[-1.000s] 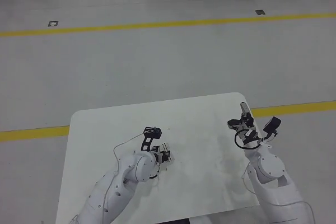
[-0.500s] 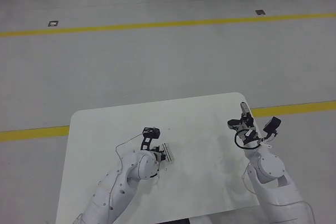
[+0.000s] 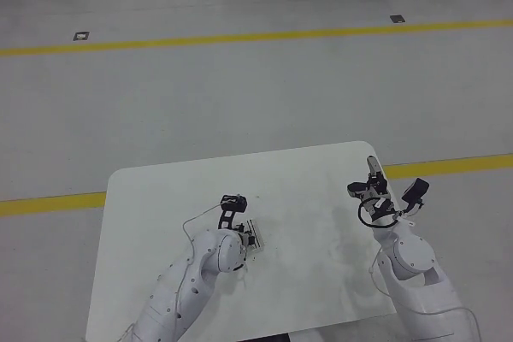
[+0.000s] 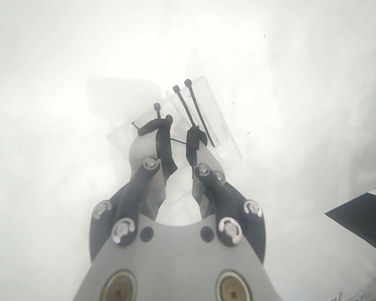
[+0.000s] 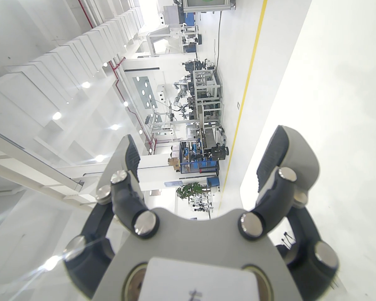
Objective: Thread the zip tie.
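Tray point(image 4: 221, 133) of clear plastic lies near the centre of the table point(image 3: 308, 179) in my top view. On it I count 3 black zip ties point(image 4: 188, 108). 2 lie side by side with their heads pointing away from the wrist, and 1 lies apart from that pair, its head just beyond a fingertip.

Left gripper point(image 4: 179, 128) is down over the tray. Its fingers point(image 4: 163, 139) are narrow with a clear gap between them, and I see nothing clamped. 1 fingertip lies over the lone tie; the other meets the near end of the pair. A thin black strand point(image 4: 177, 141) crosses the gap between the fingers. I cannot tell which tie it belongs to, nor whether the tips press on the ties or sit just above them.

Right gripper point(image 5: 203, 145) is at 2 o'clock, by the table's far right corner. It is raised and points out into the room, fingers spread wide and holding nothing, well apart from the tray.
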`<action>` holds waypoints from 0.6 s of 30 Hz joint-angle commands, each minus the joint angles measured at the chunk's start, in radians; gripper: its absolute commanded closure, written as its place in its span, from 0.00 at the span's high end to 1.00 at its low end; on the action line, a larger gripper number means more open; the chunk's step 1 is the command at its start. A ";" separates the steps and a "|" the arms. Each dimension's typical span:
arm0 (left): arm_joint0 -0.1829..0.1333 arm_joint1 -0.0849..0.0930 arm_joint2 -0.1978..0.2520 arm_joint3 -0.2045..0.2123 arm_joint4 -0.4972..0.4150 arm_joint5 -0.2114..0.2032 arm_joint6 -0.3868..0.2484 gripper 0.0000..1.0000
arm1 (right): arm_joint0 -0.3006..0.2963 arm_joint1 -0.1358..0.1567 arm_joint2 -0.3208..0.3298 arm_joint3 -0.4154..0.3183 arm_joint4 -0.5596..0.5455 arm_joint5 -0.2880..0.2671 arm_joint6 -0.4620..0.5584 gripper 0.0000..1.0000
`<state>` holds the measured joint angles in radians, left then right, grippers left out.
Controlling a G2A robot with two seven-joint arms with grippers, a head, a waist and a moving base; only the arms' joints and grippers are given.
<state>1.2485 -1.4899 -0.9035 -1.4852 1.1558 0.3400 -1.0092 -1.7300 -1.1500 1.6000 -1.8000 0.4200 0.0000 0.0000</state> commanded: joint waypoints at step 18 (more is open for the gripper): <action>0.065 -0.079 -0.069 -0.032 0.218 0.000 -0.078 0.14 | 0.000 0.000 0.000 0.000 0.000 0.000 0.000 1.00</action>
<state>1.3119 -1.5616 -0.9699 -1.5214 1.3657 0.3400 -1.0833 -1.7300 -1.1500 1.6000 -1.8000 0.4200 0.0000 0.0000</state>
